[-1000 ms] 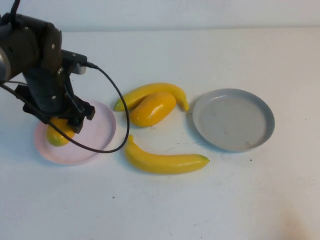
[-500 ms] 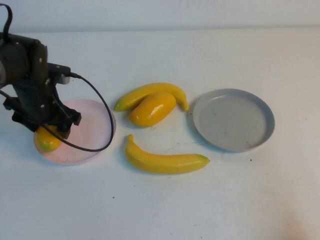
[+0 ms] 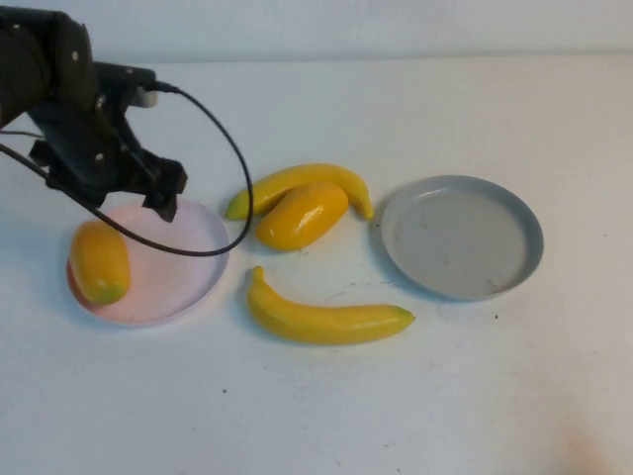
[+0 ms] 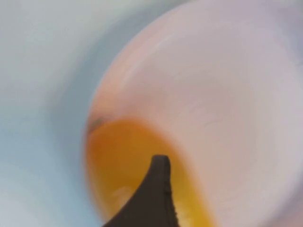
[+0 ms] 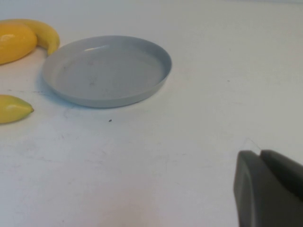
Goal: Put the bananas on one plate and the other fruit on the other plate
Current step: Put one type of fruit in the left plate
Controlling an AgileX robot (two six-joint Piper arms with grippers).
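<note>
My left gripper (image 3: 164, 196) hangs open and empty over the far edge of the pale pink plate (image 3: 188, 259). One orange-yellow mango (image 3: 99, 260) lies free on that plate's left side. The blurred left wrist view shows one dark finger (image 4: 158, 189) above the mango (image 4: 118, 161) and the pink plate (image 4: 227, 109). The second mango (image 3: 302, 215) lies on the table against a banana (image 3: 297, 179). The other banana (image 3: 326, 319) lies nearer me. The grey plate (image 3: 462, 236) holds nothing. My right gripper (image 5: 259, 153) is shut and empty, low over the table, apart from the grey plate (image 5: 106, 71).
The left arm's black cable (image 3: 232, 188) loops over the pink plate toward the fruit. The right wrist view shows a banana tip (image 5: 14, 108) and the mango (image 5: 14, 42) beside the grey plate. White table (image 3: 445, 396) lies all around.
My left gripper has let go of the mango and risen up and back from the pink plate. The mango now lies uncovered on the plate's left side.
</note>
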